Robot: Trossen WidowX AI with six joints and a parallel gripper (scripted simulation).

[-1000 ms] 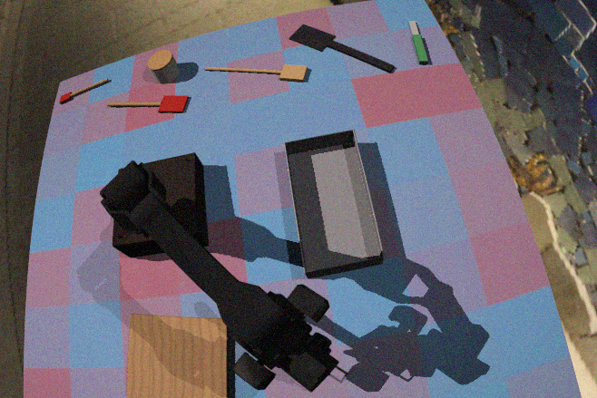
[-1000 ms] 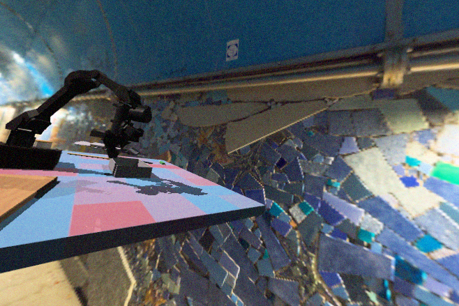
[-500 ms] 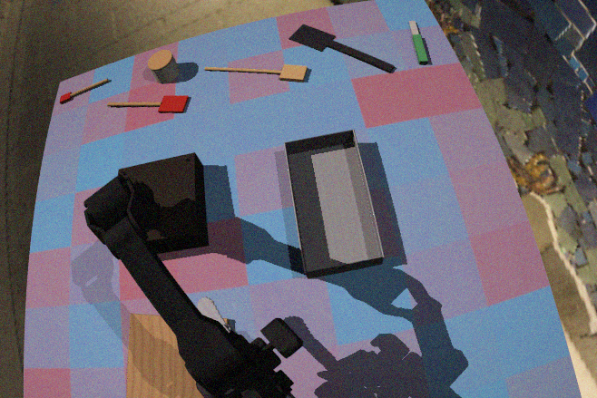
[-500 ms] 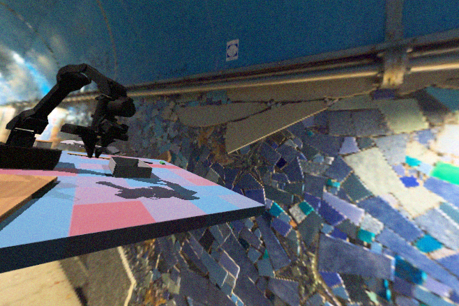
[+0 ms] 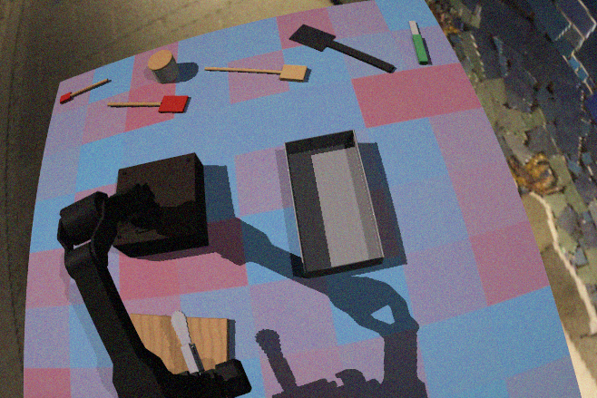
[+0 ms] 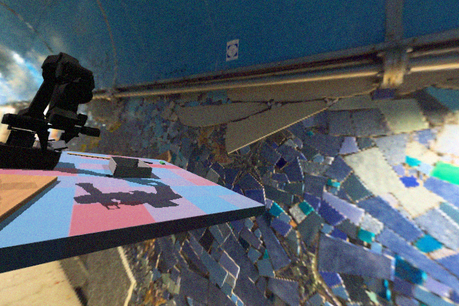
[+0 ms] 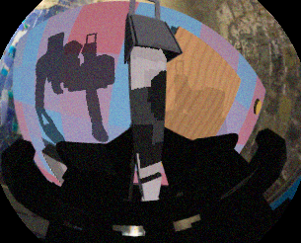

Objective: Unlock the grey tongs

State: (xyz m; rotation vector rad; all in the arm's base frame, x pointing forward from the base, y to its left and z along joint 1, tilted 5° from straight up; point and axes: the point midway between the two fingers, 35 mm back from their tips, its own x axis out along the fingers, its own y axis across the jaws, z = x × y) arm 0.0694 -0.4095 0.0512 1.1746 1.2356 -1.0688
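The grey tongs [image 5: 181, 328] [image 6: 56, 144] [image 7: 148, 71] are held in the air above the wooden board [image 5: 216, 338] [image 6: 21, 187] [image 7: 202, 84]. Their rounded end shows over the board in the top view; their dark hinge block and wire ring are at the top of the wrist view. My gripper [image 6: 44, 142] [image 7: 146, 127] is shut on the tongs, across their arms. The arms look close together; whether the lock holds is not visible. The arm hides part of the tongs and board in the top view. The roasting tin [image 5: 370, 205] [image 6: 130, 172] holds nothing visible.
The arm's black base block [image 5: 161, 181] stands left of the tin. A lidded jar [image 5: 163, 67], two red-headed tools, a wooden spatula [image 5: 293, 72], a black turner [image 5: 312, 37] and a green-handled tool [image 5: 419, 49] lie or stand at the back.
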